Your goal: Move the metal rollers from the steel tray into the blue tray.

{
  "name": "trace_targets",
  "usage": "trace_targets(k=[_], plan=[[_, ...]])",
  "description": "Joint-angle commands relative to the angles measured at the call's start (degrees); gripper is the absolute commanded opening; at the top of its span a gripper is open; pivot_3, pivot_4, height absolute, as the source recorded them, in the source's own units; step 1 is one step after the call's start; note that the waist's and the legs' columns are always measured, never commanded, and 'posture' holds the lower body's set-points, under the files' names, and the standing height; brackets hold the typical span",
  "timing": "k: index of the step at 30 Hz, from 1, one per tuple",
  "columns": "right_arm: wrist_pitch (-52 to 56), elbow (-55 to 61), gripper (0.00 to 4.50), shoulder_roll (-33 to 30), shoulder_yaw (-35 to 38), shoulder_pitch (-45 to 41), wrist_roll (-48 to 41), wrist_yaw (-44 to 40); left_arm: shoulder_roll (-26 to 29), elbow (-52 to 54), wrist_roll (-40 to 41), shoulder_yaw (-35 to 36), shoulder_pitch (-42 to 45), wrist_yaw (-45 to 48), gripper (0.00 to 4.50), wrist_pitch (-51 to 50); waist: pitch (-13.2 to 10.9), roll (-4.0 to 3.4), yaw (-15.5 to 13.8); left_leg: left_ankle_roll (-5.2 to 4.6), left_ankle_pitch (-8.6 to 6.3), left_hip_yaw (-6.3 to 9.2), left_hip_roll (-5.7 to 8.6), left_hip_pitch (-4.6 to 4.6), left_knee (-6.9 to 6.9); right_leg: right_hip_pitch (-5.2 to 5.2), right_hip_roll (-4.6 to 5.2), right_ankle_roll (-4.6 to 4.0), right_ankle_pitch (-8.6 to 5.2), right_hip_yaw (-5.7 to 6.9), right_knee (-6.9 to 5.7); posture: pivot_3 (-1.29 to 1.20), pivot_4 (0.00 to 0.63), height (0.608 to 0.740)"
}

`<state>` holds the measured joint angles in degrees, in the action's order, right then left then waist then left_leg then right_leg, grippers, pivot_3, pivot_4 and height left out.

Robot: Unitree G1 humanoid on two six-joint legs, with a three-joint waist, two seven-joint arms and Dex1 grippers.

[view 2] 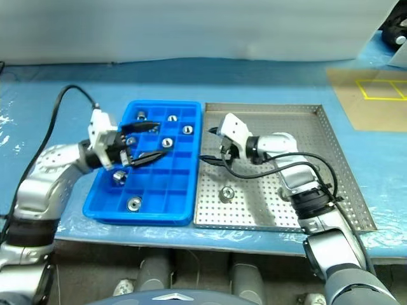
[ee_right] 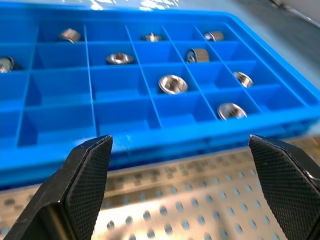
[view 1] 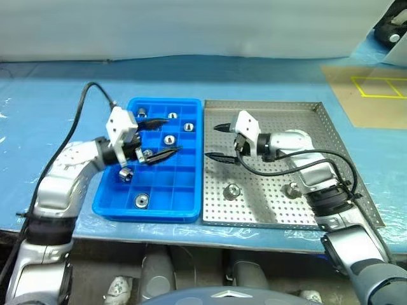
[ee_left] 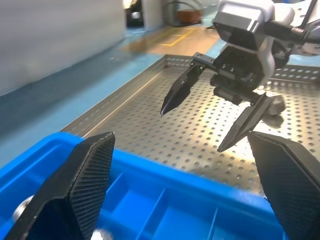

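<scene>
The blue tray [view 1: 159,215] lies left of the steel tray [view 1: 286,121]. Several metal rollers sit in the blue tray's compartments, such as one [view 1: 141,201] near the front and one [view 1: 188,127] near the back. Two rollers [view 1: 233,190] [view 1: 293,189] rest on the steel tray's perforated floor. My left gripper [view 1: 173,135] hangs open above the blue tray, pointing right, with nothing between its fingers. Facing it over the steel tray's left edge is my right gripper [view 1: 213,142], open and empty too. The right wrist view shows the blue tray's rollers [ee_right: 172,83] beyond the open fingers [ee_right: 85,185].
A pale blue sheet [view 1: 51,101] covers the table around both trays. At the far right lies a brown board [view 1: 362,101] with yellow lines. The steel tray's raised rim [view 1: 202,165] butts against the blue tray's side.
</scene>
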<state>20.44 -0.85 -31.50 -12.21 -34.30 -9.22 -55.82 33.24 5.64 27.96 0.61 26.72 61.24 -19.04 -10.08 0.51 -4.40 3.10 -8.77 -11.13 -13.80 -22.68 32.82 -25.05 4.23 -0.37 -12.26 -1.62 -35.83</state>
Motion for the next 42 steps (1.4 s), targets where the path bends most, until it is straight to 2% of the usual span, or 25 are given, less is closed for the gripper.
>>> trace_targets(k=[1,8,15,21,27,34,42], plan=[[2.92,7.02,4.5,-3.74,4.17,3.26,-1.23,0.83,-2.28,-4.44,-0.3,-4.31,3.88,5.21,4.47,1.33,0.0,0.0,0.48,-0.02,-0.01,-0.01,0.03,-0.01,0.0,0.0,-0.01,0.0,0.0,-0.01,0.02,-0.26,0.15,0.74],[13.31,25.41,4.5,-11.23,9.85,17.71,-4.51,2.48,-6.54,-13.2,-1.69,-12.22,5.3,16.01,4.47,2.51,0.01,0.0,3.24,-0.2,-0.12,-0.08,0.02,0.02,-0.01,0.02,-0.04,0.01,0.0,-0.08,0.1,-0.43,0.15,0.74],[20.01,34.01,4.5,-15.39,14.93,26.62,-6.63,4.94,-10.74,-13.3,-1.42,-13.24,4.47,16.98,4.47,2.98,0.02,-0.01,5.45,-0.51,-0.31,-0.23,0.01,0.52,0.17,0.46,-0.02,0.05,0.02,-0.2,0.11,-0.49,0.15,0.74],[22.14,38.18,4.5,-15.52,14.73,30.27,-8.37,6.64,-10.49,-10.93,-2.42,-13.74,1.78,16.71,4.47,2.97,0.02,-0.02,6.46,-0.56,-0.35,-0.24,0.02,0.76,0.18,0.67,-0.02,0.27,-0.1,-0.21,0.16,-0.47,0.15,0.74],[21.38,35.03,4.5,-14.88,12.07,27.52,-8.83,6.65,-8.66,-7.76,-1.6,-12.31,-0.47,15.3,4.47,1.28,0.03,-0.03,6.79,-0.67,-0.43,-0.25,0.04,0.69,0.17,0.67,-0.02,0.11,-0.01,-0.15,0.31,-0.42,0.15,0.74],[18.68,30.63,4.5,-12.37,4.68,21.08,-7.82,5.37,-6.01,-4.58,-1.35,-11.01,-2.96,13.32,4.47,0.14,0.03,-0.05,6.59,-0.67,-0.42,-0.25,0.02,0.69,0.13,0.66,-0.01,0.11,0.0,-0.13,0.31,-0.36,0.15,0.74],[14.35,23.88,4.5,-10.07,-2.81,17.47,-5.92,2.03,-1.3,-1.64,1.62,-5.33,-3.11,11.06,4.47,-3.66,0.03,-0.07,5.44,-0.66,-0.42,-0.25,0.01,0.7,0.05,0.66,0.0,0.09,0.0,-0.12,0.34,-0.3,0.15,0.74]])
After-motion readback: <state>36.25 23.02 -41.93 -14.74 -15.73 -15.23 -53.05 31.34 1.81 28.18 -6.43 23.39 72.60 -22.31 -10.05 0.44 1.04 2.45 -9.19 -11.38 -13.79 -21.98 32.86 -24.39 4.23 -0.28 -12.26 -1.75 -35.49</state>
